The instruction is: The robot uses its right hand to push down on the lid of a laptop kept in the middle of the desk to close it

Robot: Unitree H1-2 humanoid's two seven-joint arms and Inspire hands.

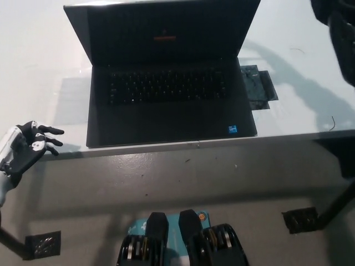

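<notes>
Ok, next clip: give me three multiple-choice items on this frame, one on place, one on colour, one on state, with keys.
1. Where is the right arm?
A. upper right, over the desk
B. on the keyboard
C. below the desk edge

2. What colour is the sticker on the laptop's palm rest?
A. red
B. blue
C. yellow

3. The laptop lid is:
A. shut flat
B. open
C. detached

Key: 1 A, it enters at the top right corner. 2 B, a blue square near the front right corner. 3 B, screen and keyboard both show. The left hand rests open at lower left.
</notes>
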